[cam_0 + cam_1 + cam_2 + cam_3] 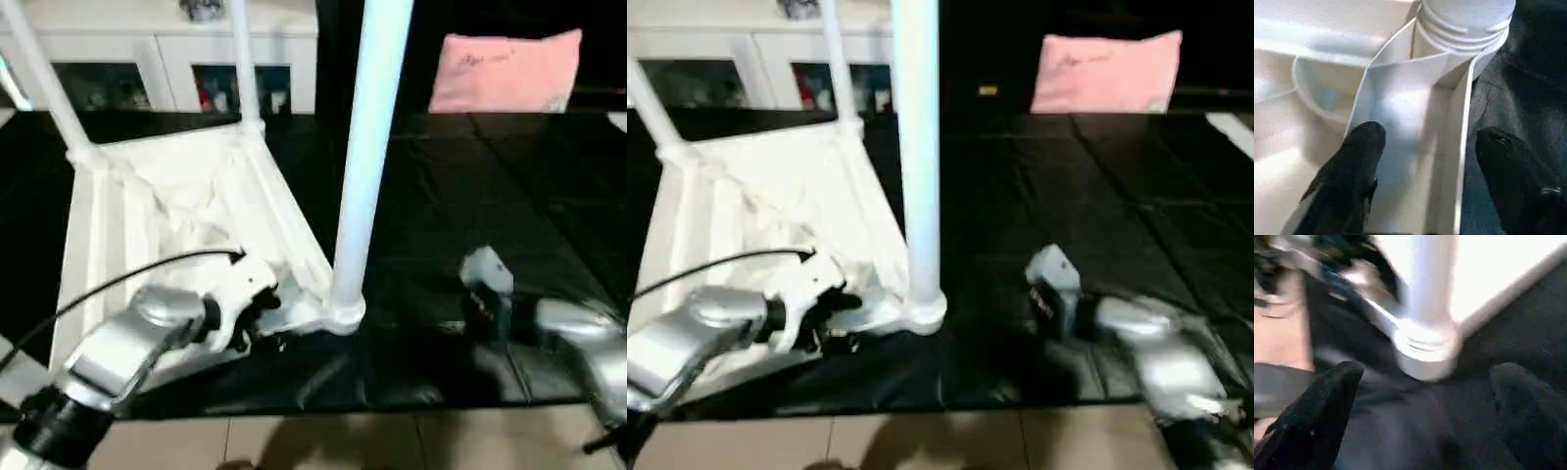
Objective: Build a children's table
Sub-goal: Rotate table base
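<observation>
- Our left hand (pixel 1422 147) stands spread, one finger either side of the upturned tabletop (pixel 186 206) rim, just below a corner leg (pixel 367 157).
- Our right hand (pixel 1425 396) gapes empty, facing that leg's socket.

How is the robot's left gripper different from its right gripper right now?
The left gripper straddles the edge wall of the upturned tabletop, one finger either side; the right gripper has nothing between its fingers. The left is at the tabletop; the right is over the black mat. Both face the near corner leg.
</observation>
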Robot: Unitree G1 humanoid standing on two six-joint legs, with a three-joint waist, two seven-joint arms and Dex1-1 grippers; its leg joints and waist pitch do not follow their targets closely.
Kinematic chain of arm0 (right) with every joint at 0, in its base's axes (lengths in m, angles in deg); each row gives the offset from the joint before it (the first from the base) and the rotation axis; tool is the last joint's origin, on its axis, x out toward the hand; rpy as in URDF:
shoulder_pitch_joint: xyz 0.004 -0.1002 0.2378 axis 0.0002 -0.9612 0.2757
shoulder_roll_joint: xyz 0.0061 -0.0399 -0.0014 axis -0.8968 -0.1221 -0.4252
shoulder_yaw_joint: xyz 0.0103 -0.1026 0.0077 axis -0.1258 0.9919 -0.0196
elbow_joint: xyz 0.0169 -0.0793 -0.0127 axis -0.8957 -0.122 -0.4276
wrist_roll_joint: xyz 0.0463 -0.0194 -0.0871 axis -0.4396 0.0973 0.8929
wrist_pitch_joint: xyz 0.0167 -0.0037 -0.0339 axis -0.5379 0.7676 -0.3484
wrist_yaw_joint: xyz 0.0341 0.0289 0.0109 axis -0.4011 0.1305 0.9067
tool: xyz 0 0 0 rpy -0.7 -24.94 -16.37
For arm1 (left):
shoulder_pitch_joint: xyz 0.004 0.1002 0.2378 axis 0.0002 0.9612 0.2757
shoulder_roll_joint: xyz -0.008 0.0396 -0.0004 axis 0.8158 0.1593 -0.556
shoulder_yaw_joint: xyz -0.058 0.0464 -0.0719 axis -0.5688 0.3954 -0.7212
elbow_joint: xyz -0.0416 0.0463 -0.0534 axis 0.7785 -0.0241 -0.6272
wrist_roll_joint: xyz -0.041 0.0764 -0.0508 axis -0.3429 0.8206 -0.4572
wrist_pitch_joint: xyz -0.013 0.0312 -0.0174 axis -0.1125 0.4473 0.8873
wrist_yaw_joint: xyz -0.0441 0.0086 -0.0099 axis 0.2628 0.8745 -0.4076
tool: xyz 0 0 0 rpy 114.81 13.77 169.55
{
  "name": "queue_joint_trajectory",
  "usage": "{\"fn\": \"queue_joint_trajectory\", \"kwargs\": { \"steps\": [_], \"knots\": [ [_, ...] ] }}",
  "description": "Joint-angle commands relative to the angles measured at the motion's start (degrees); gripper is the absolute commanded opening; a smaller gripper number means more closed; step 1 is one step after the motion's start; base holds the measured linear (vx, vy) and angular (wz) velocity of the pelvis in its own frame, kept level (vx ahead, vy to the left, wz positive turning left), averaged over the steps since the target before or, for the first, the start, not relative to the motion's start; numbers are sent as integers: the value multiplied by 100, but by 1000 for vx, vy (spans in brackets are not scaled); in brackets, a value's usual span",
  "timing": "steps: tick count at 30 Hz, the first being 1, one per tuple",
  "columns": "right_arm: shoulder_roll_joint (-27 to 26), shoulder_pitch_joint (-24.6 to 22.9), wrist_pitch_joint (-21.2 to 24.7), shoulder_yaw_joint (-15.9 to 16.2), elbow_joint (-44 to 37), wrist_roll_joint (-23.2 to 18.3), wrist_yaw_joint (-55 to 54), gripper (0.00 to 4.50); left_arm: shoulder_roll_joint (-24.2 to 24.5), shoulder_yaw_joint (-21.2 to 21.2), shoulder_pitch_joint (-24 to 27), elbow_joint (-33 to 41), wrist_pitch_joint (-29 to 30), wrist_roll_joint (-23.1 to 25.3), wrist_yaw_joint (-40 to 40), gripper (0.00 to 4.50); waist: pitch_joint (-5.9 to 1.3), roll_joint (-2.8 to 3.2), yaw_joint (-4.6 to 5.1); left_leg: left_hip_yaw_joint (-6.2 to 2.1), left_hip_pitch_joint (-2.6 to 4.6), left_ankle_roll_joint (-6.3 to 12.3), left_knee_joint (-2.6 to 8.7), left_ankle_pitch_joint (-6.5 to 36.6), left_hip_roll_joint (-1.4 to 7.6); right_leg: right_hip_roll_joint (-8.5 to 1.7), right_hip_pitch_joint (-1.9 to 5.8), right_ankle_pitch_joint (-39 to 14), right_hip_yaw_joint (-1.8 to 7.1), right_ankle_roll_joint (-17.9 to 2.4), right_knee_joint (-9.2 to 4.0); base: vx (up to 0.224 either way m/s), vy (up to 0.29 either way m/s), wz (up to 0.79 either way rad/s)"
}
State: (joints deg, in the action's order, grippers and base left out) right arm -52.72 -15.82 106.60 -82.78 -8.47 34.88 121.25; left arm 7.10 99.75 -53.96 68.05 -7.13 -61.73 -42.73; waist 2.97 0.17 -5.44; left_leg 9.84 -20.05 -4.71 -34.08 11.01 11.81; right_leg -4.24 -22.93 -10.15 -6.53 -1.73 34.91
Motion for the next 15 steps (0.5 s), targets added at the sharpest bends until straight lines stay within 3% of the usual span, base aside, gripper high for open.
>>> {"fn": "queue_joint_trajectory", "kwargs": {
  "steps": [1, 4, 11, 12, 15],
  "knots": [
    [125, -69, 204, -2, -229, -114, 142, 450, 38, 50, -61, -2, 97, 38, 54, 302, -302, -33, -34, -33, -19, 332, 359, 1273, 72, -354, 280, -2903, 283, -234, -659, 0, 0, 0],
    [191, -78, 338, -12, -397, -164, 37, 450, -32, 32, -65, 11, 152, 15, 104, 286, -306, -26, -39, -45, -4, 291, 353, 1318, 72, -351, 257, -3033, 269, -157, -676, 0, 0, 0],
    [157, -74, 490, 48, -544, -130, -4, 450, -86, 4, -37, 19, 195, 46, 106, 231, -332, -38, -58, -54, -32, 336, 350, 1173, 85, -354, 277, -2606, 280, -270, -622, 0, 0, 0],
    [145, -76, 498, 49, -552, -117, -3, 450, -95, -5, -26, 23, 205, 26, 97, 202, -337, -40, -65, -54, -32, 338, 349, 1133, 87, -353, 280, -2554, 279, -277, -612, 0, 0, 0],
    [133, -69, 493, 75, -530, -86, -22, 450, -102, 4, -20, 18, 231, -3, 78, 195, -343, -41, -78, -55, -40, 342, 350, 1048, 95, -360, 288, -2427, 282, -317, -591, 0, 0, 0]
  ]
}}
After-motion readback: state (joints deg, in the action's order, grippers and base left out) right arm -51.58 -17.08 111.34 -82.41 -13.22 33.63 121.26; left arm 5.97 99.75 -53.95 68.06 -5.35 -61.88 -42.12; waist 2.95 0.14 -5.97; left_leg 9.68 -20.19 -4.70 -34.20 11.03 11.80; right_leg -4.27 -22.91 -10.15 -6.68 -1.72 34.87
